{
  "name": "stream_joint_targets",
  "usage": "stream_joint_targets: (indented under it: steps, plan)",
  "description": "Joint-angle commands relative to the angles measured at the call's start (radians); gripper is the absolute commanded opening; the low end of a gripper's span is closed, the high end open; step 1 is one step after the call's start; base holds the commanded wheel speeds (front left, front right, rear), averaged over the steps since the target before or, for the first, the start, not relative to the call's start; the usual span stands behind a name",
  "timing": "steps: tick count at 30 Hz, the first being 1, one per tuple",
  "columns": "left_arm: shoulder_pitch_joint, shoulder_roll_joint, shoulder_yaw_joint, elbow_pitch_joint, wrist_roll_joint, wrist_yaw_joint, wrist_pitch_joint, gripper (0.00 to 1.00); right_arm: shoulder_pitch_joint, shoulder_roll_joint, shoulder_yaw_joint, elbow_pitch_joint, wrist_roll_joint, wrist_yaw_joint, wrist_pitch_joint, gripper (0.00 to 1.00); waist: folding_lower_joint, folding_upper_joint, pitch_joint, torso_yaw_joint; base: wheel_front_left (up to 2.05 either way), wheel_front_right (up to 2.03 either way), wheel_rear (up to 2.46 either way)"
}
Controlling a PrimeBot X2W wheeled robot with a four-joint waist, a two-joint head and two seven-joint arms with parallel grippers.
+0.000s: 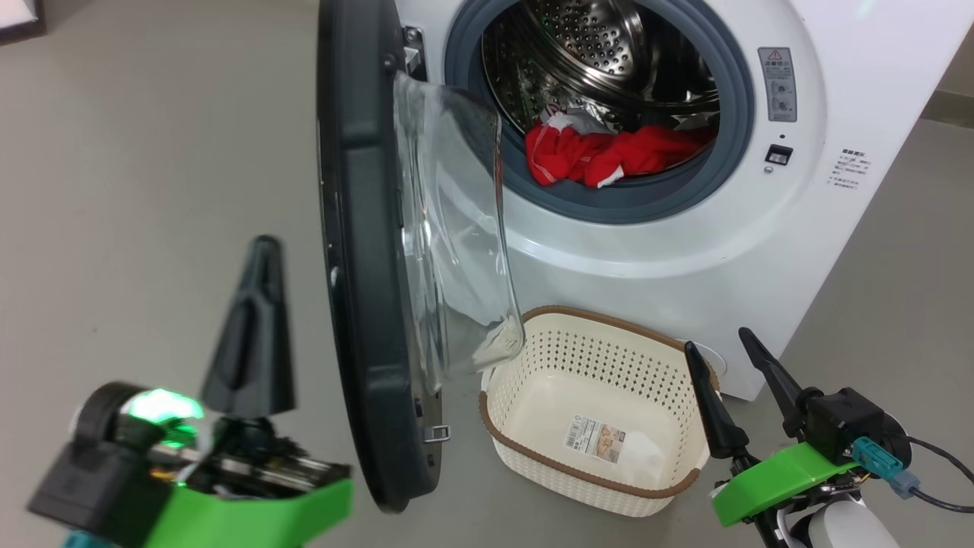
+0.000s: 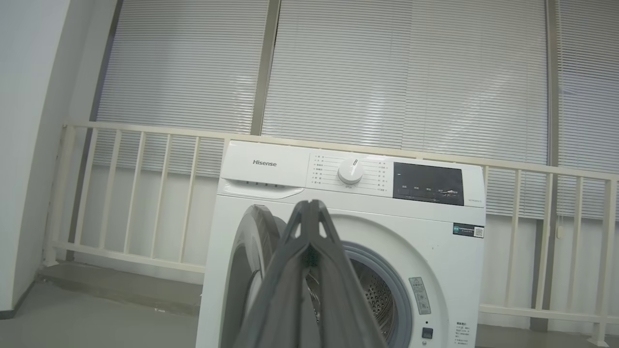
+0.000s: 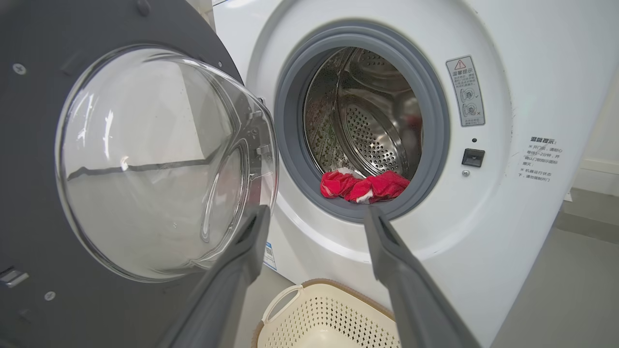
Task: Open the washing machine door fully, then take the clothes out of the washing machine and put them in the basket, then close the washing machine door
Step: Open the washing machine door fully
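Observation:
The white washing machine point(image 1: 670, 251) stands with its black-rimmed door point(image 1: 365, 251) swung out edge-on toward me, glass bowl point(image 1: 456, 236) bulging right. Red clothes point(image 1: 609, 156) with white trim lie at the drum's front lip, also seen as clothes point(image 3: 365, 186) in the right wrist view. The cream basket point(image 1: 593, 472) sits empty on the floor below the opening. My left gripper point(image 1: 259, 251) is shut on nothing, left of the door's outer face. My right gripper point(image 1: 719, 342) stands open beside the basket's right end, its fingers point(image 3: 242, 261) pointing at the drum.
Grey floor spreads left of the door. A white railing point(image 2: 145, 193) and window blinds stand behind the machine point(image 2: 348, 241) in the left wrist view. A cable point(image 1: 936, 479) trails from my right wrist.

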Motion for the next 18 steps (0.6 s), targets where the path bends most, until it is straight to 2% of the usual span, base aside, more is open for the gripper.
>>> stream_joint_targets:
  steps: [1,5,11,18]
  plan:
    - [-0.051,0.014,-0.004,-0.049,0.015,-0.004,0.024,0.00,-0.006,0.002,0.023,-0.024,0.012,0.006,-0.006,1.00,0.0000,0.0000,-0.001,-0.004,0.00,0.00,0.00]
    - [-0.052,0.014,-0.088,-0.072,0.012,-0.019,0.073,0.00,-0.004,0.002,0.024,-0.025,0.013,0.006,-0.006,1.00,0.0000,0.0000,0.002,-0.009,0.00,0.00,0.00]
    - [-0.023,0.014,-0.182,-0.003,-0.002,-0.028,0.119,0.00,-0.009,0.002,0.029,-0.027,0.012,0.006,-0.006,1.00,0.0000,0.0000,0.016,-0.019,0.00,0.00,0.00]
    - [0.006,0.015,-0.219,0.120,-0.088,-0.025,0.132,0.00,-0.018,0.002,0.025,-0.026,0.010,0.006,-0.006,1.00,0.0000,0.0000,0.035,-0.030,0.00,0.00,0.00]
